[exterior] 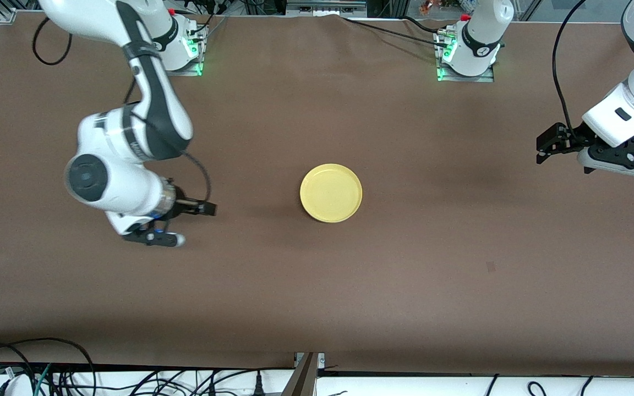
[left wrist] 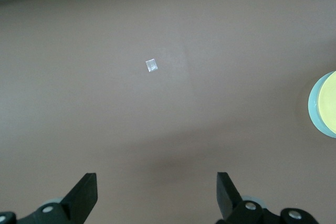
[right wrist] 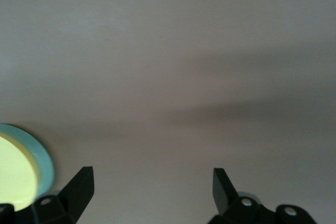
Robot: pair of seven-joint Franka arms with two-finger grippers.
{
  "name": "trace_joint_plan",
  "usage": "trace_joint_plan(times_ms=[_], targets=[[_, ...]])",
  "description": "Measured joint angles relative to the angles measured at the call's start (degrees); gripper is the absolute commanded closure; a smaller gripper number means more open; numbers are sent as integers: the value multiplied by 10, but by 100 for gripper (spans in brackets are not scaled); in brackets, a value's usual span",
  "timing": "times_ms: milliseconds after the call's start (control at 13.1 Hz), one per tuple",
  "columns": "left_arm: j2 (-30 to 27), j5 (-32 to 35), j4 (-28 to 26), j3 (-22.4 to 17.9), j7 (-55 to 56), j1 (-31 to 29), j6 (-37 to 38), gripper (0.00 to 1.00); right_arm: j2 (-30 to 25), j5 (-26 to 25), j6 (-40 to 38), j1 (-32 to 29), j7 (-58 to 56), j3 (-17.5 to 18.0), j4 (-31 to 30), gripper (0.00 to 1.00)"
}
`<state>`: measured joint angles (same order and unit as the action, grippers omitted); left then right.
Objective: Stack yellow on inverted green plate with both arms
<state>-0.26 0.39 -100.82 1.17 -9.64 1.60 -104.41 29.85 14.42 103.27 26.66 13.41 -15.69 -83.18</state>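
Yellow plate (exterior: 331, 193) seated mid-table on green plate (left wrist: 312, 106) (only a mint rim peeking out in wrist views). Right gripper (exterior: 198, 223) pulling back fast toward right arm's end of table, jaws wide, empty. Left gripper (exterior: 549, 148) up over left arm's end, jaws wide, nothing held, waiting. Stack apparently done; best to lift both arms straight up w/o brushing rim, then check plates sit concentric.

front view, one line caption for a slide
Yellow plate stacked mid-table, left gripper and right gripper both open and clear of it.
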Motion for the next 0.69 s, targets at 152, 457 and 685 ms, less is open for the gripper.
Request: trace_joint_plan(times_ms=[152,457,685], targets=[[0,0,0,0,0,0,0,0,-5,0,-83,0,-77,-51,26,0],[0,0,0,-1,0,-1,0,0,-75,-17,-175,-75,-135,-55,42,0],[0,0,0,0,0,0,0,0,-149,-105,-223,-171,-146,26,37,0]])
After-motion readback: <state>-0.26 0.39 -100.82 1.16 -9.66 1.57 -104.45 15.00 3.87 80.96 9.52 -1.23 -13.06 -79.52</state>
